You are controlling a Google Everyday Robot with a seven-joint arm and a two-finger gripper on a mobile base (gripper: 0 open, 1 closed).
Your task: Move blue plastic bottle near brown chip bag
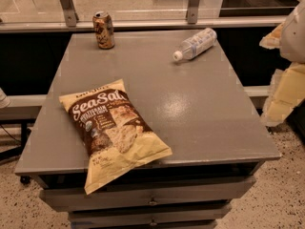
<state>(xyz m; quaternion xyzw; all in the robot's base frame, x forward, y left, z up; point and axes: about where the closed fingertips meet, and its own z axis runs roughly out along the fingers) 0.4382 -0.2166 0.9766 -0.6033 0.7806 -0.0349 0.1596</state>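
Grey table [200,118], speckled floor. Gripper [282,87] hangs off the table's right edge; grip state: open, holding nothing. Blue plastic bottle [195,44] lies sideways left of it, brown chip bag [112,128] farther left. Close across the barrel, since it likely rolls.

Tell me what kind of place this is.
Probably an office or lab break area: grey table with drawers, speckled floor, glass partition behind. The tool hangs at the right edge, beside the table.

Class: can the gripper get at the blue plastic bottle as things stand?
Probably yes. The gripper hangs right of the table; the blue plastic bottle lies on its side at the back right, nothing between them.
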